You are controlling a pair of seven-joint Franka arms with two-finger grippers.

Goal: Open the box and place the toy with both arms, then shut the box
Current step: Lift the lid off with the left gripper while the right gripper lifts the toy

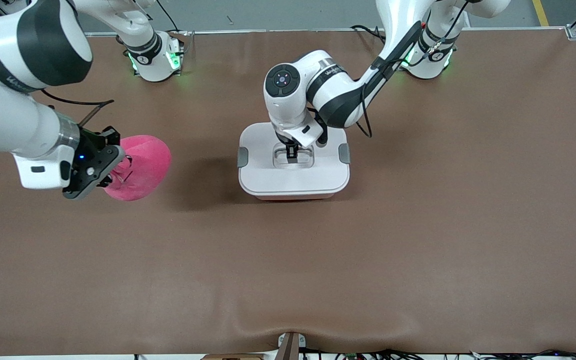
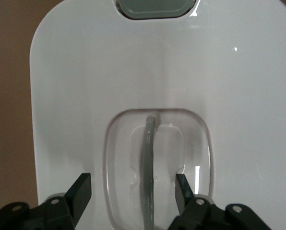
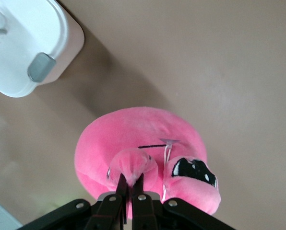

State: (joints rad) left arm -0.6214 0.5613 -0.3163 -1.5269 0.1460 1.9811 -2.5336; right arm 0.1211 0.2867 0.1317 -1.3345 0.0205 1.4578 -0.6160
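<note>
The box (image 1: 268, 175) stands mid-table with its white lid (image 2: 85, 86) on and a grey clip (image 1: 242, 157) at each end. My left gripper (image 1: 292, 154) is down in the lid's recessed centre. It is open (image 2: 133, 184), one finger on either side of the grey handle bar (image 2: 149, 163), neither touching it. My right gripper (image 1: 113, 172) is over the table toward the right arm's end and is shut (image 3: 131, 179) on the paler nub of the hot-pink toy (image 3: 133, 134). The toy (image 1: 143, 162) hangs from it above the table, apart from the box (image 3: 28, 38).
Brown table mat (image 1: 418, 225) spreads widely around the box. Both arm bases (image 1: 155, 60) stand along the table edge farthest from the front camera. A small fixture (image 1: 290, 345) sits at the nearest edge.
</note>
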